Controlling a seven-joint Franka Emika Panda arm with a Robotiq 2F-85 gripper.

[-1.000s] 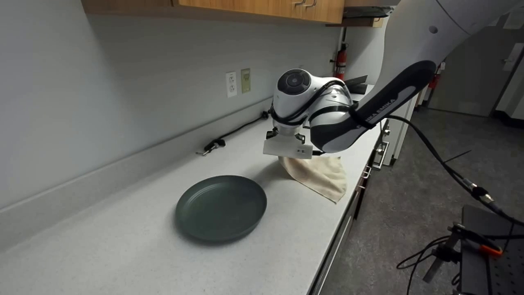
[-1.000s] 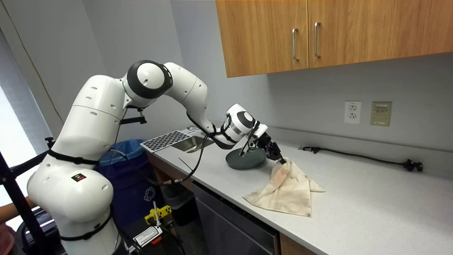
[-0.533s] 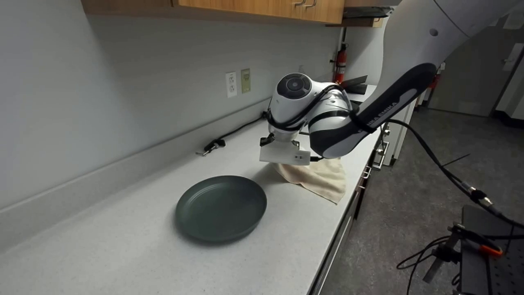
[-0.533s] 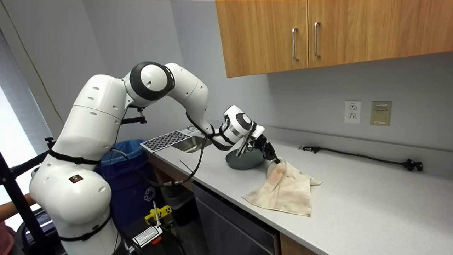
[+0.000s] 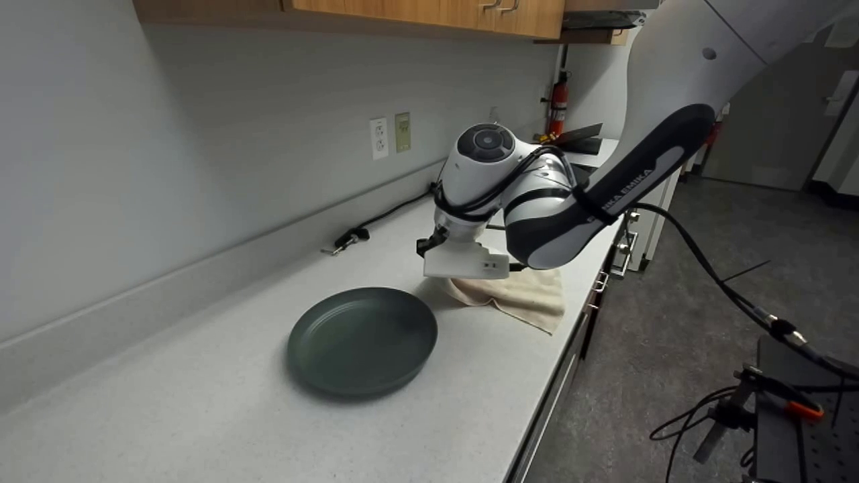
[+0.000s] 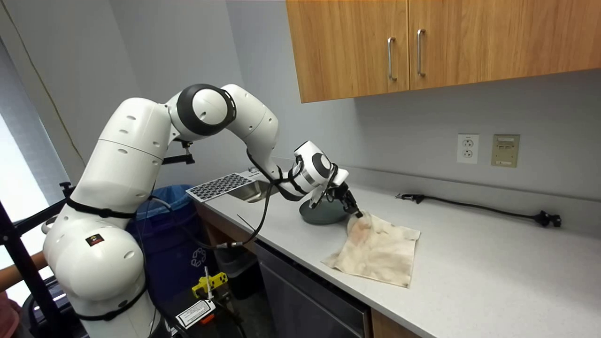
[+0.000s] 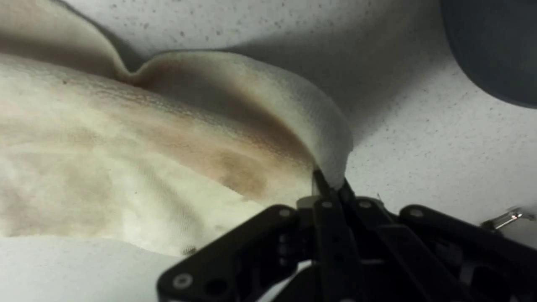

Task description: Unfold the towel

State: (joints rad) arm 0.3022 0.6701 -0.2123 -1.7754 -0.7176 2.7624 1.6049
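Wrist view shows the end effector [image 7: 334, 186] clenched on an edge of the towel [image 7: 138, 172], which is pinched at the tips. From that grip the towel runs off between nine and ten o'clock over the bench [image 7: 402, 161]; its rim beside the grip arches up and buckles into a fold toward ten o'clock. The plate [image 7: 495, 46] sits at two o'clock from the grip, near the towel but not touching it.

In an exterior view the towel [image 6: 382, 253] makes a broad, roughly four-sided spread, gripped at eleven o'clock, with corners visible at two, five and between eight and nine o'clock. The unfolding therefore looks well along: most of the towel seems opened out. Left to do, as far as can be judged, is the gripped side: draw it out, lower it flat, straighten the buckled rim and let go. What looks like a small crease near the two o'clock corner may want smoothing too. Whether a layer lies doubled underneath cannot be told.
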